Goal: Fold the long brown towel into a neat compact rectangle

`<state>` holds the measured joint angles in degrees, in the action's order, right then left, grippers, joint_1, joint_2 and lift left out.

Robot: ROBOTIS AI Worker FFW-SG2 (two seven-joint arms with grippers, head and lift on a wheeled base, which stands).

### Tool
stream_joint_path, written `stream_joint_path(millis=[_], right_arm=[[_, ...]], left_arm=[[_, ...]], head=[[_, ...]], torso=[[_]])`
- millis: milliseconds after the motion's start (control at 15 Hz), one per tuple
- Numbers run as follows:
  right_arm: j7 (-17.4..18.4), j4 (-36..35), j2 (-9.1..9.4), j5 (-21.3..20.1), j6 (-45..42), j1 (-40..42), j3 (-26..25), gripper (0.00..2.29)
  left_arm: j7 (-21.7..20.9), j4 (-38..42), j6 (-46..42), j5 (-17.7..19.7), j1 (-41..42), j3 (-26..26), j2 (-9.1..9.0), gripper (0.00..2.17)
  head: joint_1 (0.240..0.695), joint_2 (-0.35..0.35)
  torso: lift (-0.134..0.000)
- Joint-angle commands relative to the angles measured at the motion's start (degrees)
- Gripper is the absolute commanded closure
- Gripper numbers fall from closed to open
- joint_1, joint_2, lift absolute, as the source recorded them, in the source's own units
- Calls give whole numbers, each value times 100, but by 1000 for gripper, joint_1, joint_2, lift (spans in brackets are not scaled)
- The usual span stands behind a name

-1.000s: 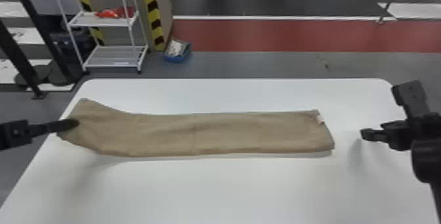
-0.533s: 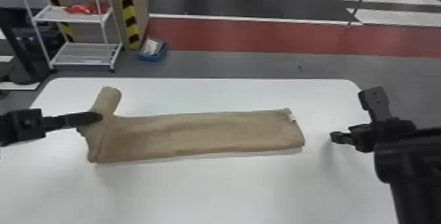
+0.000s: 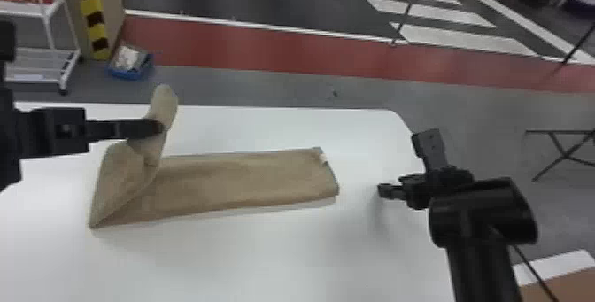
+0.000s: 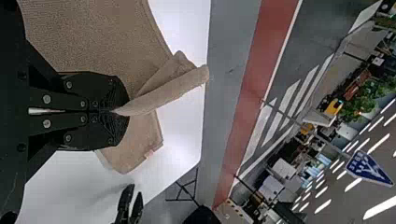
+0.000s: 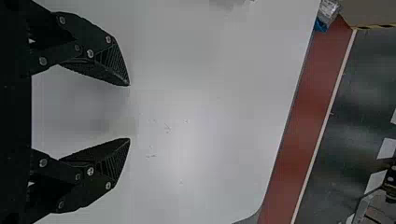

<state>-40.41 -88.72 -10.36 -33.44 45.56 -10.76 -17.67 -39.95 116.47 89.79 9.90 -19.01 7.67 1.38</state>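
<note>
- Left gripper [image 4: 122, 112], two flat black fingers: pinched tight on a bit of the long, flat, brown cloth towel [image 3: 248, 177]. That end's up off the white, smooth-topped table [image 3: 265, 257], with a rolled-looking flap poking out past the fingertips.
- Just below those fingers the cloth drapes into a slanted fold, with a pointy corner down on the robot's side.
- The big thing: from the left fingers, the rest of the towel runs off toward the right arm, long axis pretty much along the line between the two grippers. So I'd guess the held end has to go that way, along the length. Left's clearly the nearer arm, it's got hold of it.
- Looks-wise, the strip past the fold is flat and fairly smooth, with a small pale tag [image 3: 323, 158] by the far end.
- Right gripper [image 5: 129, 112], black too: fingers partly open, nothing between them, a bit beyond that tagged end.
</note>
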Motion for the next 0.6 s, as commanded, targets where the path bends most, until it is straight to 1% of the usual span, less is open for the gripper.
stream_joint_path(millis=[0,133,267,333,533], right_arm=[[-11,-49,-54,92,10,30,-61,545],[-19,-110,-71,127,28,91,-79,545],[-37,-268,-106,232,116,135,-105,545],[-37,-295,-142,241,151,153,-114,545],[-81,-374,-150,285,186,179,-123,545]], left_arm=[[101,-36,24,-111,-7,-222,-152,1781],[215,-212,24,-225,-15,-468,-152,1781],[347,-370,24,-208,-33,-592,-152,1781],[417,-388,24,-190,-33,-635,-152,1781],[567,-432,24,-155,-68,-653,-152,1781]], head=[[695,-335],[695,-350],[695,-350],[695,-350],[695,-350]], torso=[[-124],[-124],[-124],[-124],[-124]])
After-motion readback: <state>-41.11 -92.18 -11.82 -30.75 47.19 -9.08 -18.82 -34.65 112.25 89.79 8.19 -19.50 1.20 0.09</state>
